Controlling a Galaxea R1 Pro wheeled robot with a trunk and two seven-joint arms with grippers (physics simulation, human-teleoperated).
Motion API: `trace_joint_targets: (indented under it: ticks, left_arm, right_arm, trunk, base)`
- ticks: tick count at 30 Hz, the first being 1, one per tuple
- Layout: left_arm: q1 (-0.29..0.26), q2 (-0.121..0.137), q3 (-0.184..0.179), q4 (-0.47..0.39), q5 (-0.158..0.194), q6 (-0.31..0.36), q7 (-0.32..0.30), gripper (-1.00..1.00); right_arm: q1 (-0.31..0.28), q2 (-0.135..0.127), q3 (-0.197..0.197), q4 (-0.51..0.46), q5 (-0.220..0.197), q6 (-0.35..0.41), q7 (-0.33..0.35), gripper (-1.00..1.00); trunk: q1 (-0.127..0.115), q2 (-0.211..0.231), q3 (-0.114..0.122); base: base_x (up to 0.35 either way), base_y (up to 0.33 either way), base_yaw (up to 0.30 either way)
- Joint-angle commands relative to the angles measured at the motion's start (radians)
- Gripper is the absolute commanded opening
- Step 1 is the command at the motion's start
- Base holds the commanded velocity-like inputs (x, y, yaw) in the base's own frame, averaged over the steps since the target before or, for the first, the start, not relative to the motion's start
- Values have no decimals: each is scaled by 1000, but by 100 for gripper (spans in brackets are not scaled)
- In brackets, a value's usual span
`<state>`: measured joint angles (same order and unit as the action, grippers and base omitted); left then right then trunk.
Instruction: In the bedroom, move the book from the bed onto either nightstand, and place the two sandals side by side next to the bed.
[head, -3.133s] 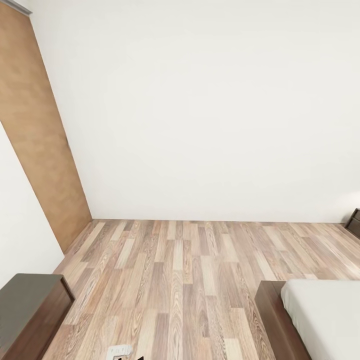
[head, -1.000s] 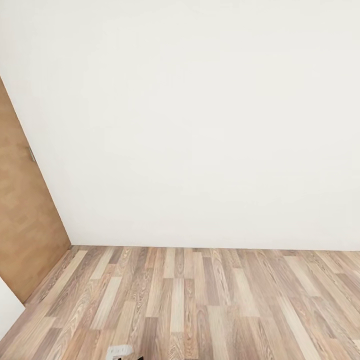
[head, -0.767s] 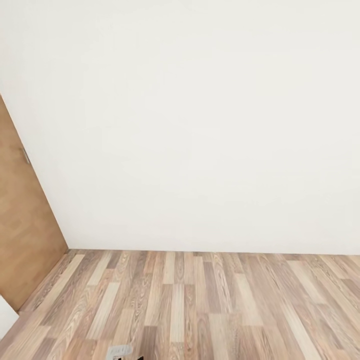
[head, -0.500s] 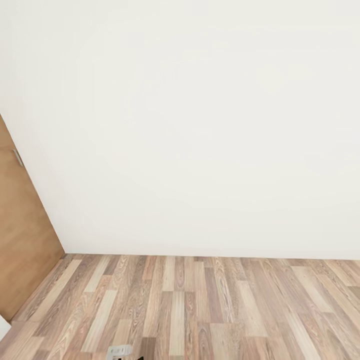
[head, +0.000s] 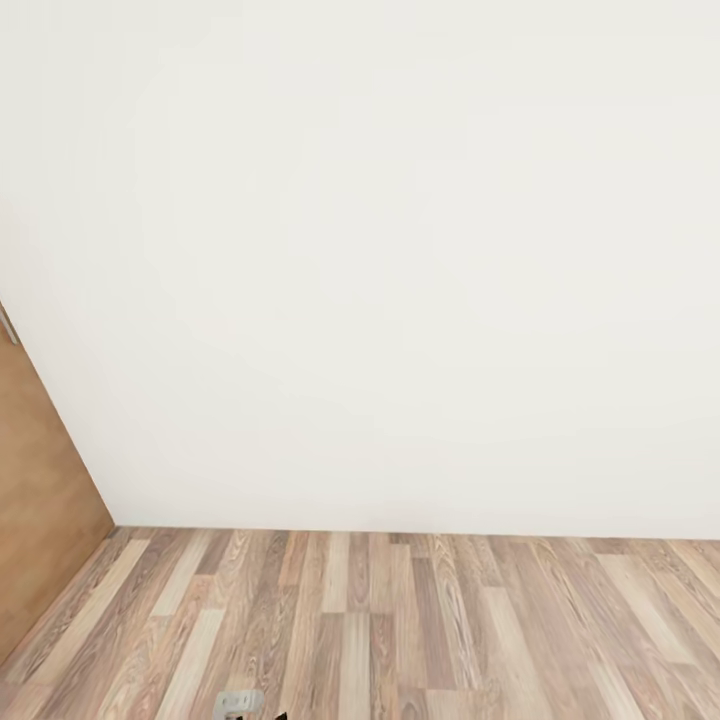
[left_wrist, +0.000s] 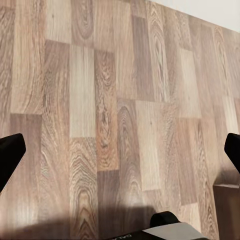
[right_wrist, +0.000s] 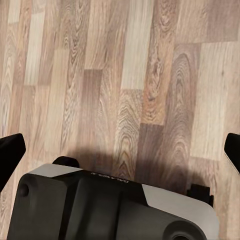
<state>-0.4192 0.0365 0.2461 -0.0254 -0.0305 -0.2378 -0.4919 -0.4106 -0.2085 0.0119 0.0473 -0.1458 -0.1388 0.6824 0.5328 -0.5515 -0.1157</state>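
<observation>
Head view: white wall (head: 380, 250) of the bedroom, meeting a wood-plank floor (head: 400, 630) along a straight line low in the frame; a brown wooden door (head: 40, 530) stands at the left edge. Left gripper (left_wrist: 120, 155): 2 black fingertips (left_wrist: 10, 155) set wide apart, released, with bare planks between them. Right gripper (right_wrist: 120, 155): 2 black fingertips (right_wrist: 10, 152) equally spread, released, above floor planks and the robot's grey and black base (right_wrist: 110, 210). Both grippers hold nothing.
</observation>
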Motion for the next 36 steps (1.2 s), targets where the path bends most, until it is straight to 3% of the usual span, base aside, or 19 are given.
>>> trace_joint_targets:
  ticks: [1, 36]
  left_arm:
    - [-1, 0, 6, 1, -3, -3, -4, 100]
    - [-1, 0, 6, 2, -3, -3, -4, 100]
  right_arm:
    - [-2, 0, 2, 5, -7, -5, 5, 100]
    - [-2, 0, 2, 5, -6, -5, 5, 100]
  trunk:
    - [1, -2, -2]
    - [1, -2, -2]
  base:
    - [331, 0, 0]
    - [331, 0, 0]
